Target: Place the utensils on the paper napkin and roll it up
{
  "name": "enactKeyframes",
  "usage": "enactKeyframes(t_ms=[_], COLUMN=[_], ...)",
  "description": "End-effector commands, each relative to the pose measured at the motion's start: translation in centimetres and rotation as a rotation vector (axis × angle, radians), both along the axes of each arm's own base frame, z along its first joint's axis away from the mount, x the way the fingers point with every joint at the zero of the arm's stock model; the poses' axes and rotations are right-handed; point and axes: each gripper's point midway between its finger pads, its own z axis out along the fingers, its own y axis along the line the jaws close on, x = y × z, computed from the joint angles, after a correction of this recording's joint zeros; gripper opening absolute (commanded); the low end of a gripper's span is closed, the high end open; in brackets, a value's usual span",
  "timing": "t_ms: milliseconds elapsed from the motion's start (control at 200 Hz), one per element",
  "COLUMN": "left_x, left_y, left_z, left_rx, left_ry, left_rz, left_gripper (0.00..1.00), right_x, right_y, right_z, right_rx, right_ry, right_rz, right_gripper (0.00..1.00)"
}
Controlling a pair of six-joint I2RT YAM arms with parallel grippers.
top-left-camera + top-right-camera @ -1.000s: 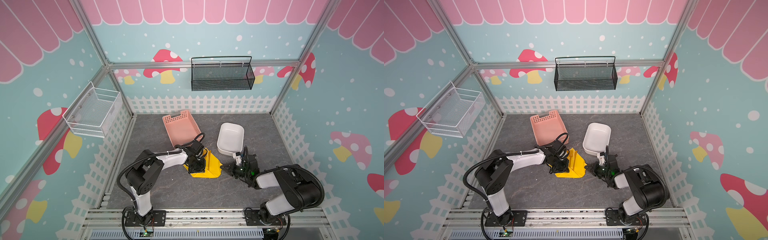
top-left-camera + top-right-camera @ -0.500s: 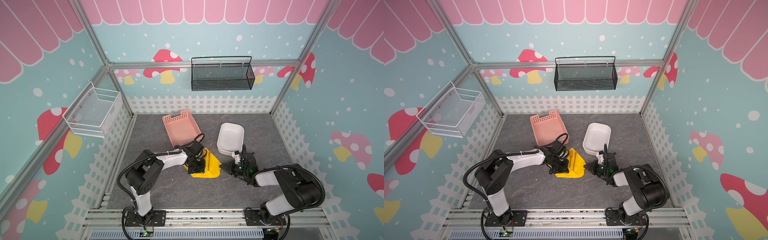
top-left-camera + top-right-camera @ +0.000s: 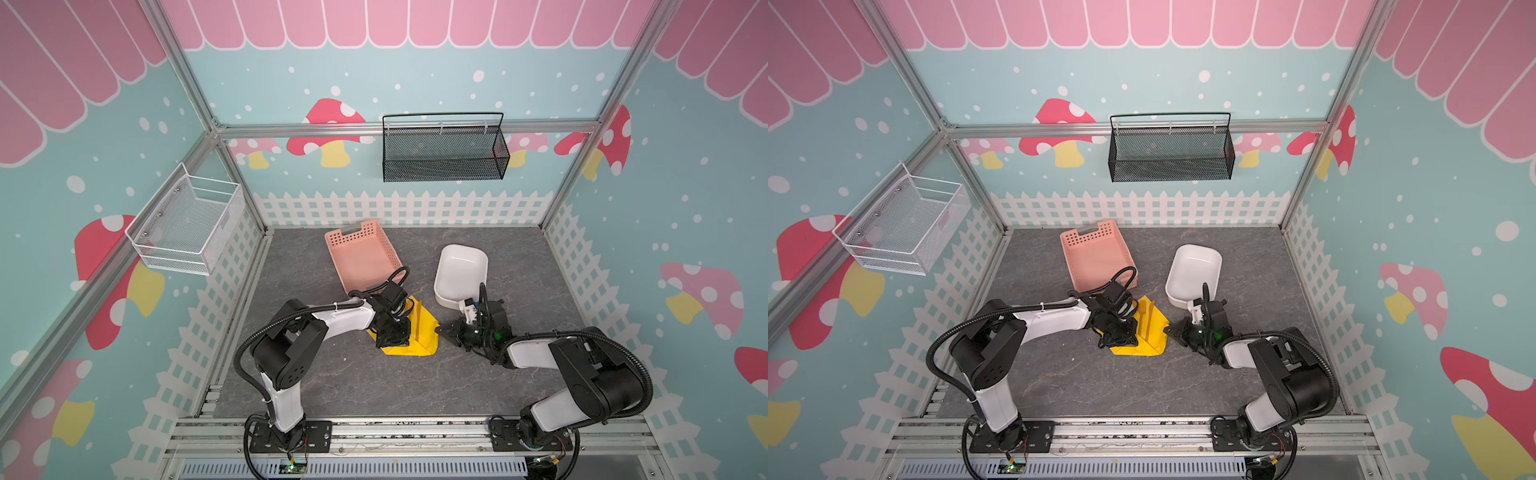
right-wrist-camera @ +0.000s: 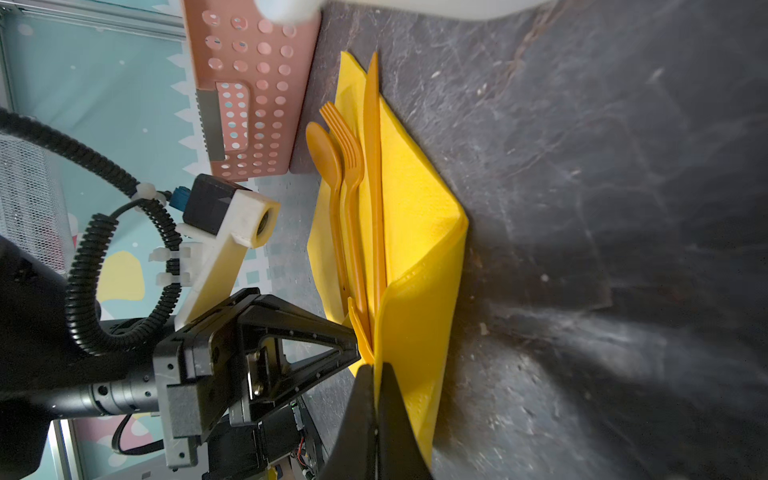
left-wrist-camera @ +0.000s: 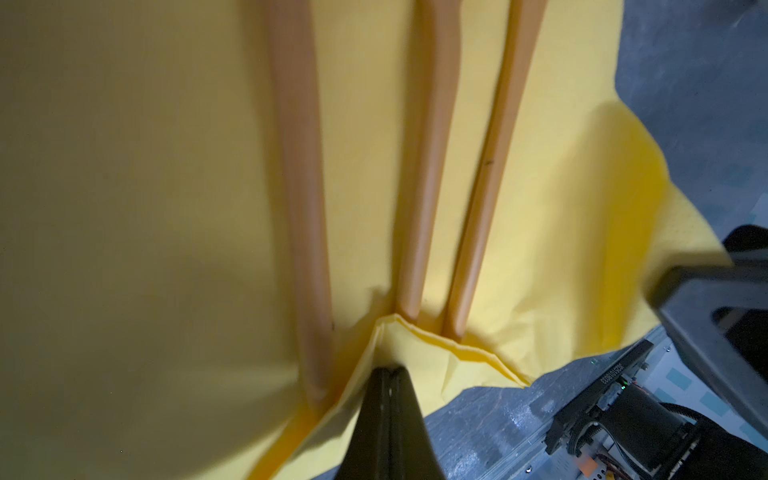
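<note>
Though half-folded — utensils [image 4: 353, 174] on napkin [image 4: 419, 232]

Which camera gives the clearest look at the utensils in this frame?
The right wrist view: the utensils, spoon, fork and a third piece, show full length, side by side on the paper napkin. The left wrist view shows only three handles close up; both top views show thin orange slivers.

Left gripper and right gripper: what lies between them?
The yellow paper napkin, partly folded, with the orange utensils lying on it; the right wrist view shows this best.
</note>
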Motion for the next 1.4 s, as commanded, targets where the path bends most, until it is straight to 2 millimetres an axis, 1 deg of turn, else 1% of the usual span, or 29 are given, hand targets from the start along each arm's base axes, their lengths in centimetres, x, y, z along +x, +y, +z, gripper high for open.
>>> enactKeyframes(t_ms=[0, 205, 375, 545, 796, 1036, 1206, 1396], left_x=[-0.3, -0.3, -0.5, -0.5, -0.5, -0.5, -0.5, -0.4], left_y=[0.2, 0.2, 0.1, 0.1, 0.0, 0.0, 0.0, -0.1], left_z=[-0.7, -0.8, -1.0, -1.0, -1.2, -1.3, -1.3, -1.4], left_rx=[0.011, 0.009, 0.008, 0.01, 0.008, 0.008, 0.007, 0.008], left_ry=[0.021, 0.029, 0.039, 0.036, 0.044, 0.046, 0.048, 0.049], left_rz=[0.0, 0.0, -0.005, -0.003, -0.006, -0.007, -0.008, -0.006], left_gripper=[0.01, 0.02, 0.01, 0.02, 0.02, 0.02, 0.01, 0.01], right_x=[0.6, 0.7, 0.7, 0.9, 1.0, 0.5, 0.4, 0.0], right_y=[0.5, 1.3, 2.2, 3.5, 5.8, 7.6, 8.0, 8.6], right_z=[1.0, 1.6, 1.7, 2.2, 2.3, 2.1, 2.0, 2.5], right_rx=[0.005, 0.013, 0.017, 0.03, 0.05, 0.072, 0.084, 0.104], right_ry=[-0.011, -0.02, -0.02, -0.03, -0.032, -0.019, -0.019, -0.034], right_rz=[-0.009, 0.006, 0.025, 0.052, 0.105, 0.149, 0.17, 0.205], right_gripper=[0.01, 0.01, 0.0, 0.01, 0.0, 0.0, 0.0, 0.0])
